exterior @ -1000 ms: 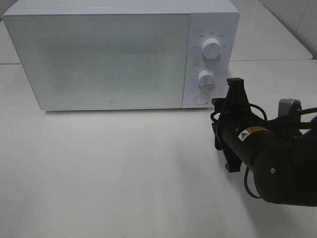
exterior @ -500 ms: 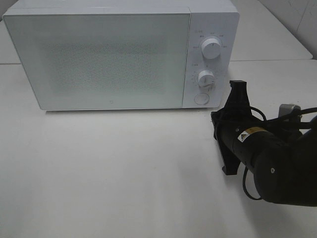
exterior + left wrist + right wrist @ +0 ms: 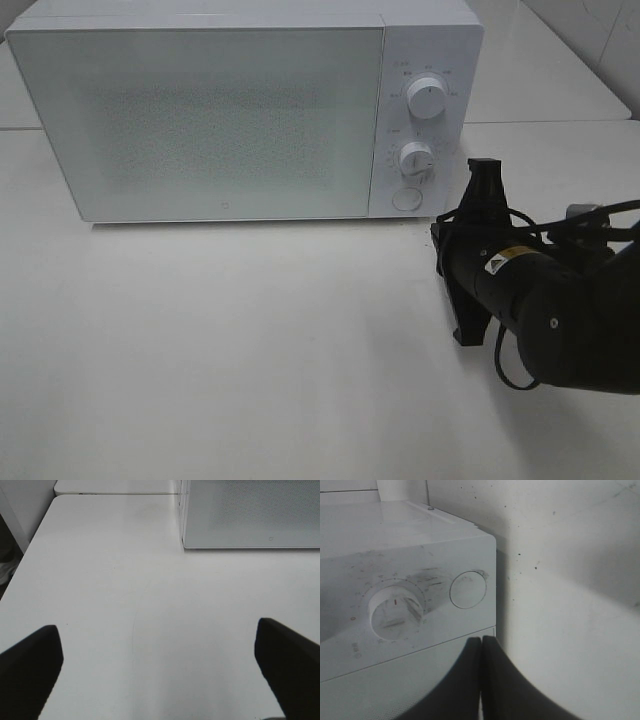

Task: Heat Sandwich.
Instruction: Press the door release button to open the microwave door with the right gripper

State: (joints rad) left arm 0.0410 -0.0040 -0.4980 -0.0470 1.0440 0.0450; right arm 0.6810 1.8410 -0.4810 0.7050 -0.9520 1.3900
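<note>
Right black gripper (image 3: 486, 172) has drifted right, beside the white microwave oven (image 3: 200, 110), fingers together.
Only your left wrist view shows the left gripper (image 3: 157, 630), fingers apart; sandwich position, axis: cannot tell.

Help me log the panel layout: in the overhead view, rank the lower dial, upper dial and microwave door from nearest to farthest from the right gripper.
1. The lower dial, just left of the right gripper.
2. The upper dial, higher on the panel.
3. The microwave door, far to the left.
</note>
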